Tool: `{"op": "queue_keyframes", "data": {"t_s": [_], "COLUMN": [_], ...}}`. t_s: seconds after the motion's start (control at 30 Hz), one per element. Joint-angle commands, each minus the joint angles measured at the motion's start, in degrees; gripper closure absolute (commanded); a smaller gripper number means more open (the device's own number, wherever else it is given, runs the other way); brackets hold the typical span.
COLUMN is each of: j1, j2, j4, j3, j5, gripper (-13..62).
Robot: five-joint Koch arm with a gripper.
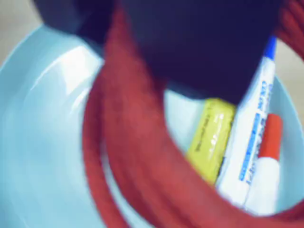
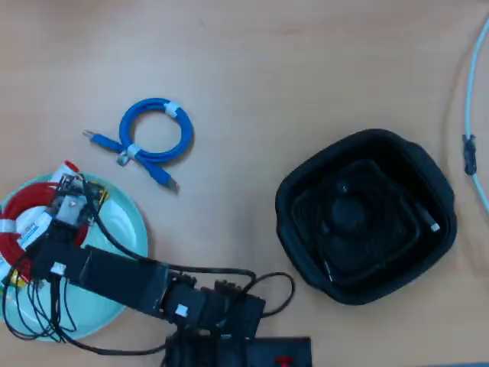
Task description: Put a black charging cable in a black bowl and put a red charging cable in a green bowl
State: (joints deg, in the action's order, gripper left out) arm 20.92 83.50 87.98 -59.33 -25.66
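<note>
1. Overhead view: the arm (image 2: 130, 279) reaches out to the left and its gripper (image 2: 65, 206) hangs right over the green bowl (image 2: 126, 229), which sits at the left edge of the table (image 2: 252, 69).
2. The red charging cable (image 2: 19, 229) is held over that bowl, its ring poking out from under the gripper, white tie visible.
3. Wrist view is blurry, but the red charging cable (image 1: 137, 156) loops across the green bowl (image 1: 42, 142), with a yellow tube (image 1: 211, 137) and a white marker (image 1: 254, 137) lying under it.
4. Jaws: nearly together, closed on the red charging cable.
5. The black bowl (image 2: 298, 191) sits well apart to the right, and the black charging cable (image 2: 359, 229) is coiled inside it.
6. A blue cable (image 2: 153, 134) lies on the table just beyond the green bowl.
</note>
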Motion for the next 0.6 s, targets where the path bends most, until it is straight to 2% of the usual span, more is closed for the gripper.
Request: {"op": "queue_keyframes", "data": {"t_s": [0.0,0.17,0.27,0.57], "j1": [-0.9,-0.9,-0.9,-0.9], "j2": [5.0,5.3,5.3,5.3], "j4": [-1.4,-1.4,-1.4,-1.5], "j3": [1.5,-1.8,-1.4,-1.2], "j5": [1.3,1.4,1.5,1.5], "gripper": [48.5,34.1,28.4,22.1]}}
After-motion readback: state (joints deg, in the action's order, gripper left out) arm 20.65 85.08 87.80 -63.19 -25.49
